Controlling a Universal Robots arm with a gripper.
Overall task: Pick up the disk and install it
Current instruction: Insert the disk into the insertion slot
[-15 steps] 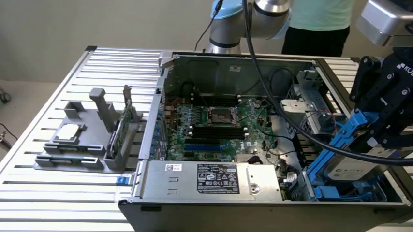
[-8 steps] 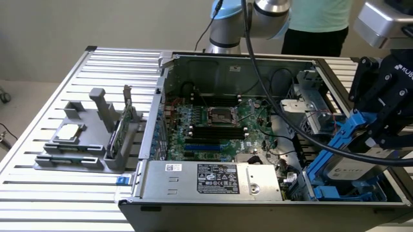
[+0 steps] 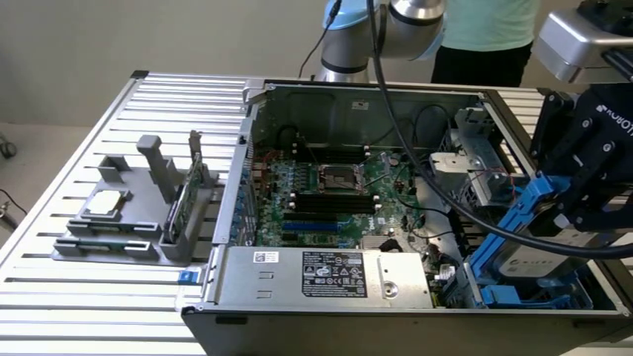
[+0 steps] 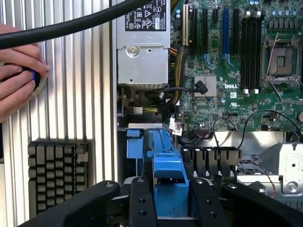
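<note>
The disk (image 3: 535, 259), silver-grey with blue rails along its edges, hangs tilted over the blue drive bay (image 3: 514, 295) at the front corner of the open computer case on the exterior view's right. My black gripper (image 3: 585, 213) is shut on it from above. In the wrist view the gripper (image 4: 173, 201) has its fingers (image 4: 142, 201) pressed against both sides of the disk's blue rail (image 4: 168, 177). The lower part of the disk is hidden inside the bay.
The open case holds a green motherboard (image 3: 327, 193) and a grey power supply (image 3: 327, 274). A thick black cable (image 3: 425, 163) sweeps across the case. On the exterior view's left stands a grey fixture (image 3: 129, 222). A person (image 3: 485, 30) stands behind; a hand (image 4: 19, 71) rests on the slotted table.
</note>
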